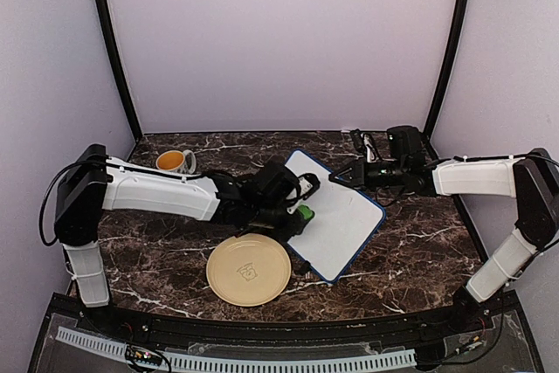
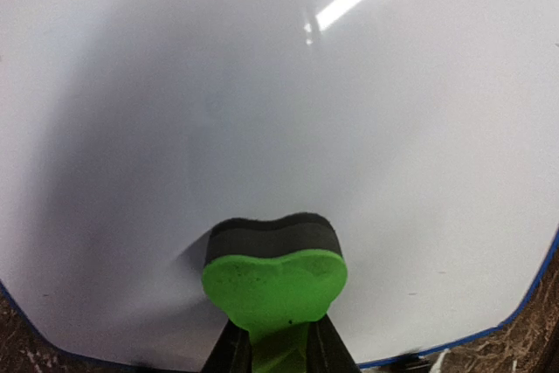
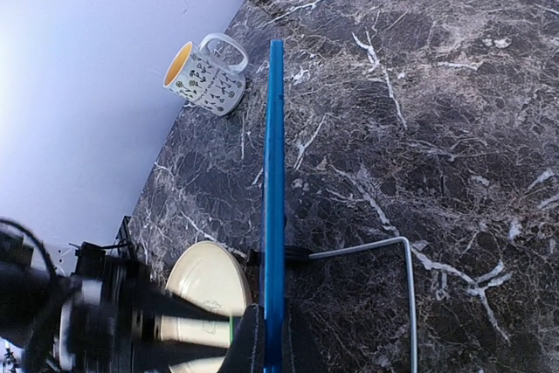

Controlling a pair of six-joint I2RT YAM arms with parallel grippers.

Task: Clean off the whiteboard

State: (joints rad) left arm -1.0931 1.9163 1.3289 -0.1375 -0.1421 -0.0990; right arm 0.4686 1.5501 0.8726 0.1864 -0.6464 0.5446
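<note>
One whiteboard (image 1: pixel 345 209), one plate (image 1: pixel 229 282), one mug (image 1: pixel 175 162), one green eraser (image 2: pixel 273 279). Left gripper (image 2: pixel 276 351) is clamped on the eraser, right gripper (image 1: pixel 335 177) pinches the whiteboard's blue edge.

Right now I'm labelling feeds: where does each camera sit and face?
Top external: above and behind, looking down on left arm, right arm, whiteboard, plate, mug.
Left wrist: faces the whiteboard's surface; left pincer holds a green eraser.
Right wrist: sights along the whiteboard's blue edge, right pincer clamping it.
Shared: top and right wrist show mug and plate.
</note>
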